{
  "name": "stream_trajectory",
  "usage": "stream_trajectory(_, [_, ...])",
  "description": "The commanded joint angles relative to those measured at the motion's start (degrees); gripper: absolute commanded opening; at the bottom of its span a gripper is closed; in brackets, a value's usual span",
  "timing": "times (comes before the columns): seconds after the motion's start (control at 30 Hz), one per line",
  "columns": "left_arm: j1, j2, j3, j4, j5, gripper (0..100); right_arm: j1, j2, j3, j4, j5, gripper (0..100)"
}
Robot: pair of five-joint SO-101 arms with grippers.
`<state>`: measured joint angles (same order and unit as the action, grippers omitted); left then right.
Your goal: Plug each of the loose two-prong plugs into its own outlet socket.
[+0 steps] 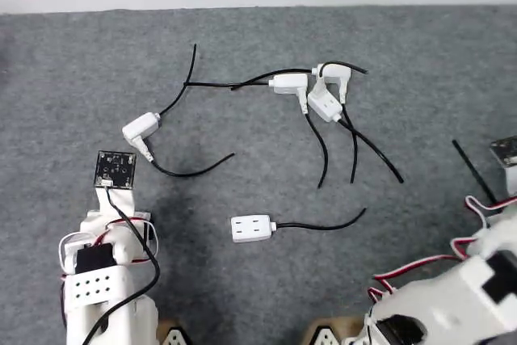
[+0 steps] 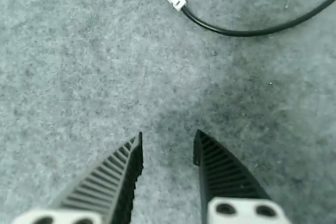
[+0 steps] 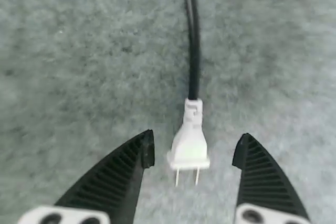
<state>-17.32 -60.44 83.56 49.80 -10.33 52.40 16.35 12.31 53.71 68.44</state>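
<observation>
Grey felt table (image 1: pixel 242 30), two open grippers, both empty.
Gaping wide, the right gripper (image 3: pixel 196 137) has its fingers either side of one two-prong plug (image 3: pixel 189 148) lying on the felt, untouched; the left gripper (image 2: pixel 168 140) stands half open over bare felt. Mid-table lies one socket block (image 1: pixel 250 228), with four other white cord ends (image 1: pixel 140 128), three bunched farther back.
</observation>
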Motion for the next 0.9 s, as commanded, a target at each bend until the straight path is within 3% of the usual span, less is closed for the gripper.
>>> stream_trajectory(0.0, [0.2, -0.7, -0.4, -1.5, 0.5, 15, 0.1, 4.2, -8.3, -1.4, 0.8, 24.4])
stream_trajectory(0.23, [0.2, -0.7, -0.4, -1.5, 0.5, 15, 3.0, 16.9, -21.1, -1.0, 0.8, 22.1])
stream_trajectory(0.4, [1.6, -0.7, -0.4, -1.5, 0.4, 15, 4.3, 20.2, -22.2, -1.0, 0.8, 0.0])
stream_trajectory(0.53, [1.7, -0.7, -0.4, -1.5, 0.4, 15, 4.5, 19.8, -22.6, 4.8, 1.0, 6.3])
stream_trajectory(0.63, [1.7, -0.7, -0.4, -1.5, 0.4, 15, 4.5, 17.4, -22.6, 10.2, 0.7, 0.1])
stream_trajectory(0.77, [1.8, -0.7, -0.4, -1.5, 0.4, 15, 4.2, 12.6, -22.5, 19.6, 0.1, 0.8])
stream_trajectory(0.87, [1.8, -0.7, -0.4, -1.5, 0.4, 15, 3.5, 8.9, -22.5, 26.1, -6.7, 0.8])
